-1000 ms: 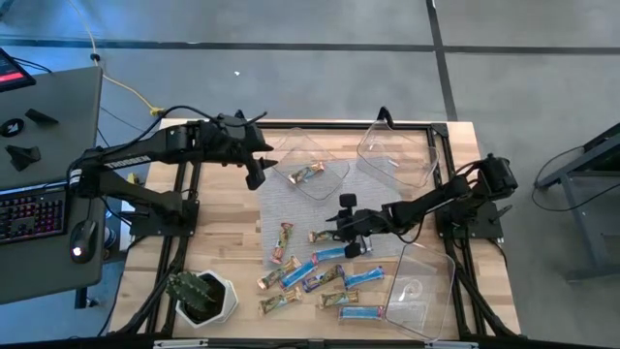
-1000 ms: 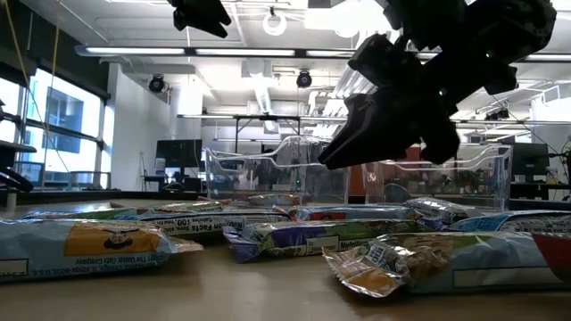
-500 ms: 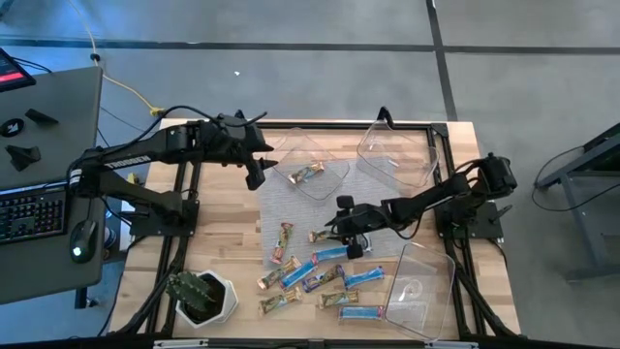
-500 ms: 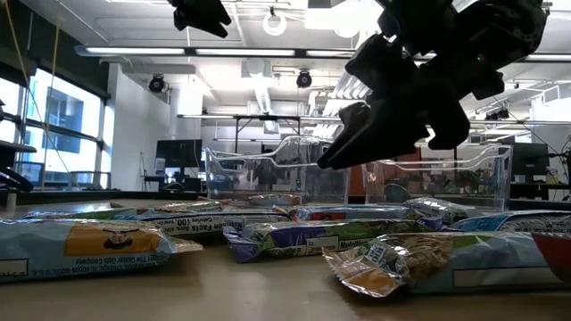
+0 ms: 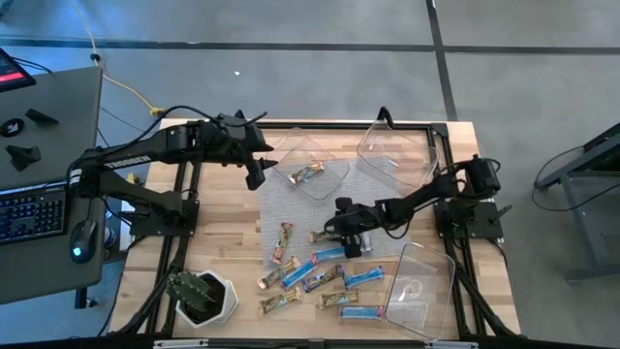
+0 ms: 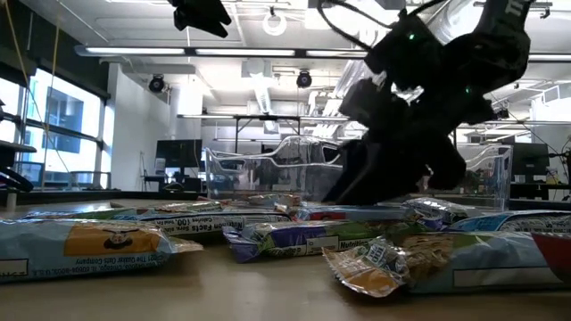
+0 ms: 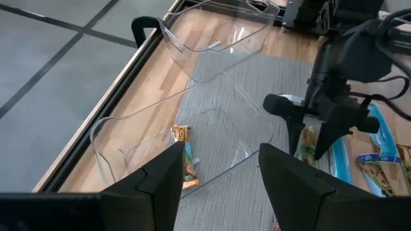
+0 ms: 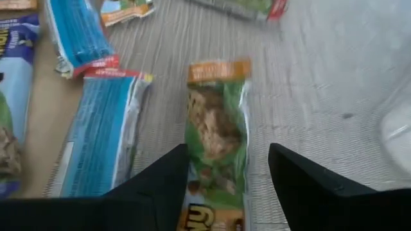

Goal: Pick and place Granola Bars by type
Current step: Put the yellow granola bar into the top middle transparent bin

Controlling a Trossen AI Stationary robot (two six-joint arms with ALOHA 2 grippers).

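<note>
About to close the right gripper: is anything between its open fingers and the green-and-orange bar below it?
Nothing. In the right wrist view the right gripper is open, and the green-and-orange bar lies flat on the grey mat between its fingers, unobstructed.

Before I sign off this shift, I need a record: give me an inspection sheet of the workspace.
Surface: wooden table with a grey woven mat.
Job's things: one wrapped granola bar in a clear plastic bin; blue and tan wrapped bars loose on the table.
Clutter: potted green plant.
Grippers: left gripper open above that bin; right gripper open over a green-and-tan bar.
Cables: yellow cable beside the table.
Surroundings: keyboard and mouse on a side desk.
</note>
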